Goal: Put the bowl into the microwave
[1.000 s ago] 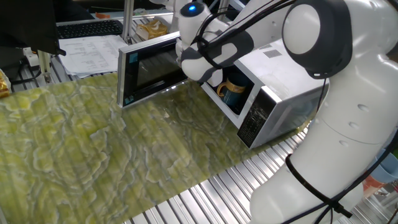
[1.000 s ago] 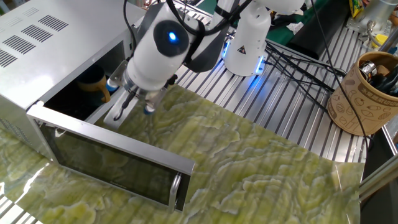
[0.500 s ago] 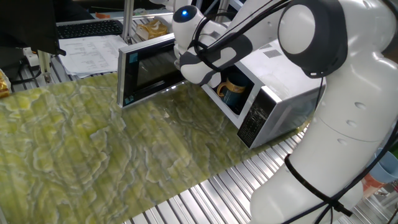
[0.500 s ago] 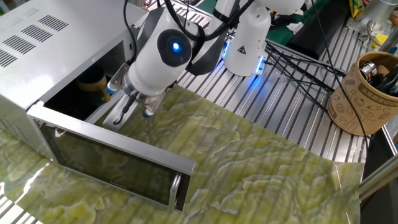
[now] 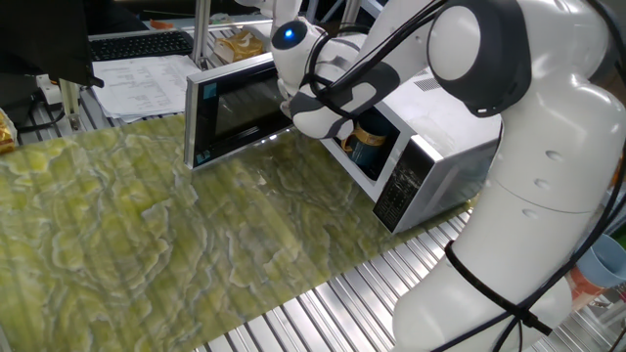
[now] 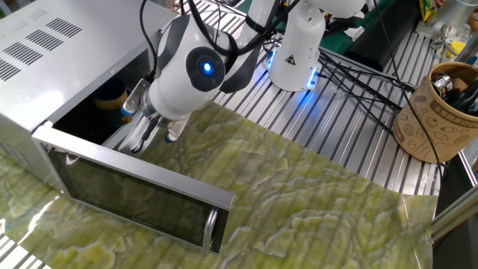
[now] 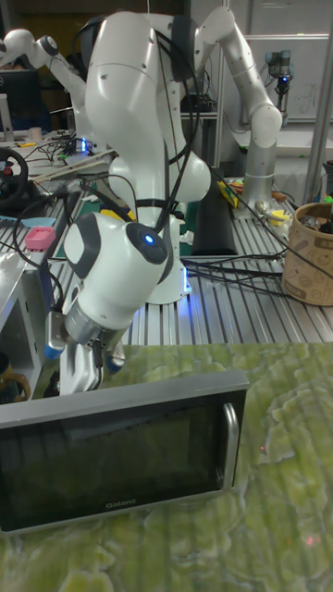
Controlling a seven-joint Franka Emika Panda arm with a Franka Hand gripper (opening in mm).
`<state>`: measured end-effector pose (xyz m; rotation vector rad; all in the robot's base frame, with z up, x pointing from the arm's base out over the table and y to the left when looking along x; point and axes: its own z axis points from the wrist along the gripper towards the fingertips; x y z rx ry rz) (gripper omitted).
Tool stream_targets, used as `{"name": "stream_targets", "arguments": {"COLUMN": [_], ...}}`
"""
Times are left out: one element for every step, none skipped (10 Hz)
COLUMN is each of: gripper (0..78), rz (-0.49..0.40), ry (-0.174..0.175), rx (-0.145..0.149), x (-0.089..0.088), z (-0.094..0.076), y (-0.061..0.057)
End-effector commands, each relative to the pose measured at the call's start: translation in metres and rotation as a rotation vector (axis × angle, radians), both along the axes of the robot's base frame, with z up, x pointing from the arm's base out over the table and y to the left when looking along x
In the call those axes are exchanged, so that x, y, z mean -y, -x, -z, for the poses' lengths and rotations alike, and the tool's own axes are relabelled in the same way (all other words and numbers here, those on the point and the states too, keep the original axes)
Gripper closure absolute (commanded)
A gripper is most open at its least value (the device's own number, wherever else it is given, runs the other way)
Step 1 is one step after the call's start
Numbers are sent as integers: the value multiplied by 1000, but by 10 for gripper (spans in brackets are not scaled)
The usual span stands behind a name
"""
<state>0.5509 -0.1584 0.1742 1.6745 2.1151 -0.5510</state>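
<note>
Jaws spread and empty, gripper (image 6: 149, 134) at the microwave (image 6: 52, 71) mouth; swinging could clip the bowl (image 5: 370, 145).

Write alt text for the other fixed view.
The bowl sits inside the open microwave, with the gripper empty just outside the opening. The door hangs open over a green mat.

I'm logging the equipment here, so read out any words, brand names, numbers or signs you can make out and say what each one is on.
"Galanz": small pale lettering at the bottom edge of the microwave door, tall fixed view; small, so only fairly sure.
Microwave control panel: markings too small to read.
Papers behind the microwave: print too blurred to read.
Triangle sign on the robot base: a symbol, no readable text.
</note>
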Motion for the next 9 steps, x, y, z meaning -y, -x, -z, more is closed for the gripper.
{"name": "stream_targets", "arguments": {"gripper": [764, 764, 764, 764, 764, 764, 764, 764, 764], "rz": [-39, -54, -71, -75, -75, -74, -79, -88, -100], "ry": [56, 54, 67, 86, 90, 88, 86, 88, 94], "rx": [-76, -99, -125, -135, -138, -136, -139, -145, -154], "x": [2, 0, -1, -2, -2, -1, 0, 2, 5], "z": [3, -1, -4, -4, -3, -3, -2, -1, 1], "y": [6, 9, 13, 14, 15, 15, 15, 15, 14]}}
